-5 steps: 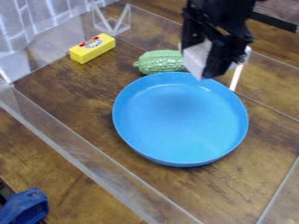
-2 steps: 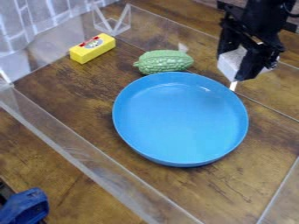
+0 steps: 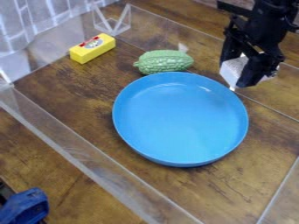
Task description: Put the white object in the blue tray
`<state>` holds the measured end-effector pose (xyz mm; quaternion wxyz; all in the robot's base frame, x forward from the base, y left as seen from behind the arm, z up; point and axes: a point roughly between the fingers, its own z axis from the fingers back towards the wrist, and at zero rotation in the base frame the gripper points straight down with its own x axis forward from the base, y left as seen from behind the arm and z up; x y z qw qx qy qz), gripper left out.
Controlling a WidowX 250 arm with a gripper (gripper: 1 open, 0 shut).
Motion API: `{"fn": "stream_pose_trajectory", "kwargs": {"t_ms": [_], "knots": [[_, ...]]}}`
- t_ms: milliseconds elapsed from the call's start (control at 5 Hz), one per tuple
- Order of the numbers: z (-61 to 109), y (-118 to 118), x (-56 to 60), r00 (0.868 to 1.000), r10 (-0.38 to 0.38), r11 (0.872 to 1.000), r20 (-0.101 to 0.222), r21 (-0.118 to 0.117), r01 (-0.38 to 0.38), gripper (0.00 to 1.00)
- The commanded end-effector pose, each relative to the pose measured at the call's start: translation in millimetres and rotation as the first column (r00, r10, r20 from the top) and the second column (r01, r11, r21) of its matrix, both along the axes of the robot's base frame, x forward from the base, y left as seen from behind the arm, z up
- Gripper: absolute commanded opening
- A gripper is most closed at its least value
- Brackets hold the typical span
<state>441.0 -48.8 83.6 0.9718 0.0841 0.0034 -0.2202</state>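
The blue tray [image 3: 176, 122], a wide round shallow dish, lies in the middle of the wooden table. My gripper [image 3: 244, 77] hangs pointing down just beyond the tray's far right rim. It is shut on the white object [image 3: 233, 69], a small off-white block whose lower left part shows between the black fingers. The block hangs clear of the table, over or just outside the rim; I cannot tell which.
A bumpy green oval object [image 3: 162, 61] lies just behind the tray's far left rim. A yellow block with a red label [image 3: 93, 47] sits at the back left. Clear plastic walls [image 3: 70, 131] fence the table. Something blue [image 3: 24, 208] sits at the bottom left corner.
My gripper has carried the white object to the right and a little lower, from above the tray's far edge to its far right rim. Nothing else has moved.
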Motion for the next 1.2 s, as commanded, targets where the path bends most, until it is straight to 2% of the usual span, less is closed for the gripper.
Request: {"fn": "stream_pose_trajectory", "kwargs": {"t_ms": [0, 400, 1000], "knots": [[24.9, 8, 8.4, 0.997, 0.009, 1.000, 0.082, -0.007, -0.009, 0.00], [17.0, 13, 3.3, 0.997, 0.002, 1.000, 0.076, 0.002, -0.002, 0.00], [7.8, 17, 5.4, 0.997, -0.014, 1.000, 0.071, 0.015, 0.013, 0.00]]}}
